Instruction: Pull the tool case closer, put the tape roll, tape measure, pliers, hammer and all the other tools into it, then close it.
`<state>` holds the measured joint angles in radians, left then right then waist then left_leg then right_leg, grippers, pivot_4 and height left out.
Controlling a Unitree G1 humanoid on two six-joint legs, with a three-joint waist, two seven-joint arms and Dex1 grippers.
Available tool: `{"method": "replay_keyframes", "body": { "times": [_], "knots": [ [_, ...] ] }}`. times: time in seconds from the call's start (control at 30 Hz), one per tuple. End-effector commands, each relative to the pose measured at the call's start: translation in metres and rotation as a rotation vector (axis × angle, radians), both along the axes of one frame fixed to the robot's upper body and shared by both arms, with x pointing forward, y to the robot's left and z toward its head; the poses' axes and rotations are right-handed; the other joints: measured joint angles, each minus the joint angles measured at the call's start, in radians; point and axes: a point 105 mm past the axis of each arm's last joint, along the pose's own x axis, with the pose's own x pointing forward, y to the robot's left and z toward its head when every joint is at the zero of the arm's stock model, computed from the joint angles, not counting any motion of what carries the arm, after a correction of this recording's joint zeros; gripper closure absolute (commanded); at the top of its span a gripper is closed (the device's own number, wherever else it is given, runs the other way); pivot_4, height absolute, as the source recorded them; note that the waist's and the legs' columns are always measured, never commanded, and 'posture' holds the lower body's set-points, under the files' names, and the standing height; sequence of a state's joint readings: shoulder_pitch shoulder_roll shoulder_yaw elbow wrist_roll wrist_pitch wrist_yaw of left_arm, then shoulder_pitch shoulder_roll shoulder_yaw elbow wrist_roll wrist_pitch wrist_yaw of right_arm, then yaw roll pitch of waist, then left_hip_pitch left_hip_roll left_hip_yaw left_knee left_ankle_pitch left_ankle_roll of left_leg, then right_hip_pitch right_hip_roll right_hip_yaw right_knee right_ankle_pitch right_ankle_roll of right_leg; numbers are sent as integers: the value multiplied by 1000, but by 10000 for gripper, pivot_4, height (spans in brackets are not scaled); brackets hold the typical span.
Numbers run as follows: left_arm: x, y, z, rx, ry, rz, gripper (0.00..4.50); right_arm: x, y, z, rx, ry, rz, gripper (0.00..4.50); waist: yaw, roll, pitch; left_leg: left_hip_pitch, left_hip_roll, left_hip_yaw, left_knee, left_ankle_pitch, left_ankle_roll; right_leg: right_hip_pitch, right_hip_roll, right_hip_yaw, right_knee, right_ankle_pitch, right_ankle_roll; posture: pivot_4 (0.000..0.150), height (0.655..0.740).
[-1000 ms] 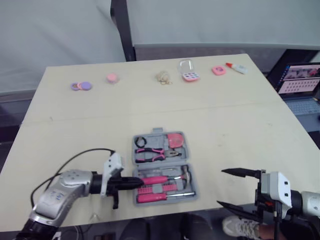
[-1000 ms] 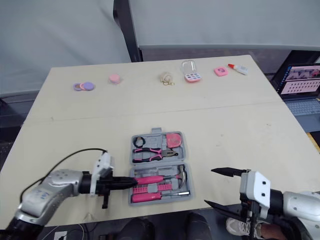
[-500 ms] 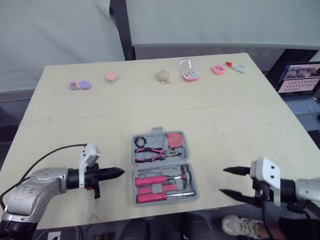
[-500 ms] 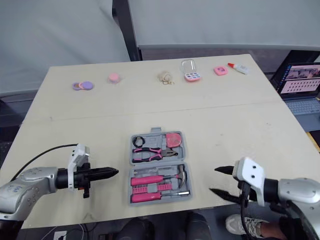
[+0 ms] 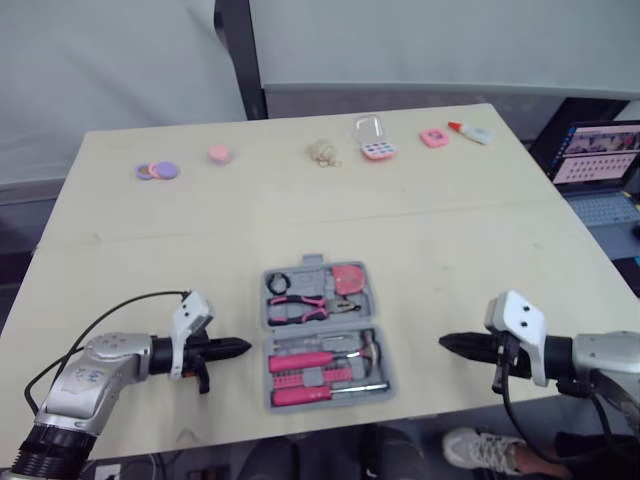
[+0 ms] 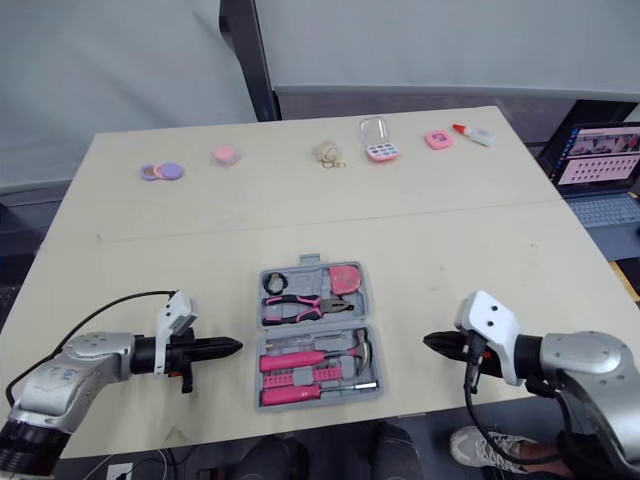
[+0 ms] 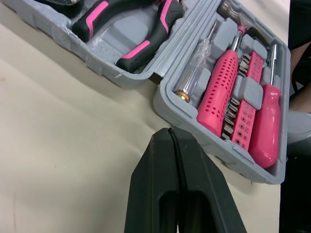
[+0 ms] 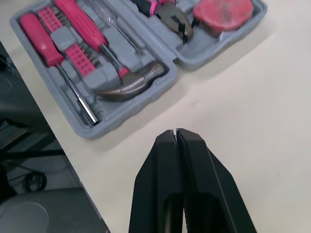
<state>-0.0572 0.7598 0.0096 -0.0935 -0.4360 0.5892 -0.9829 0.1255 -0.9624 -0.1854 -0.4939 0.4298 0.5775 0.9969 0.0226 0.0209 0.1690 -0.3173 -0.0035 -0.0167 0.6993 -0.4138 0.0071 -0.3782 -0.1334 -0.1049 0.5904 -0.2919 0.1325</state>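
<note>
The grey tool case (image 5: 320, 329) lies open near the table's front edge. Its far half holds a black tape roll (image 5: 281, 285), pink-handled pliers (image 5: 300, 305) and a pink tape measure (image 5: 350, 280). In the near half lie a pink-handled hammer (image 5: 330, 357), a pink screwdriver (image 5: 318, 393) and a row of bits. My left gripper (image 5: 243, 348) is shut and empty, its tip just left of the case's near half (image 7: 194, 130), not touching it. My right gripper (image 5: 445, 343) is shut and empty, a short way to the right of the case, pointing at it.
Small items line the table's far edge: purple and pink discs (image 5: 158, 171), a pink round piece (image 5: 219, 154), a beige bundle (image 5: 322, 152), a clear pink box (image 5: 374, 140), a pink square (image 5: 434, 138) and a glue bottle (image 5: 470, 132). A laptop (image 5: 595, 165) stands off the right side.
My right gripper has gone from wide open to shut with nothing in it. My left gripper has drawn back leftward out of the case's near half, still shut.
</note>
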Motion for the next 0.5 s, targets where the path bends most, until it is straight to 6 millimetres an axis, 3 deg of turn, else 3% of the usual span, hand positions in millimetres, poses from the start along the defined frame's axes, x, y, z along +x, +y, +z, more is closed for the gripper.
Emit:
{"method": "replay_keyframes", "body": {
  "times": [0.03,0.23,0.5],
  "knots": [
    [5,0,1,27,-21,-11,45000,15,1,0,-43,1,-16,43800,0,0,0,0,0,0,0,0,0,0,0,0,0,0,0,1500,7400],
    [9,-12,-4,40,-19,-16,45000,43,3,-12,-122,38,-93,43800,0,1,1,-3,-1,0,1,0,0,-3,0,-1,0,0,1,1500,7400],
    [11,-22,-7,56,-49,-36,45000,59,17,-20,-130,32,-97,43800,-1,1,1,-18,-4,1,5,1,-1,-18,1,-2,4,1,1,1500,7400]
  ]
}}
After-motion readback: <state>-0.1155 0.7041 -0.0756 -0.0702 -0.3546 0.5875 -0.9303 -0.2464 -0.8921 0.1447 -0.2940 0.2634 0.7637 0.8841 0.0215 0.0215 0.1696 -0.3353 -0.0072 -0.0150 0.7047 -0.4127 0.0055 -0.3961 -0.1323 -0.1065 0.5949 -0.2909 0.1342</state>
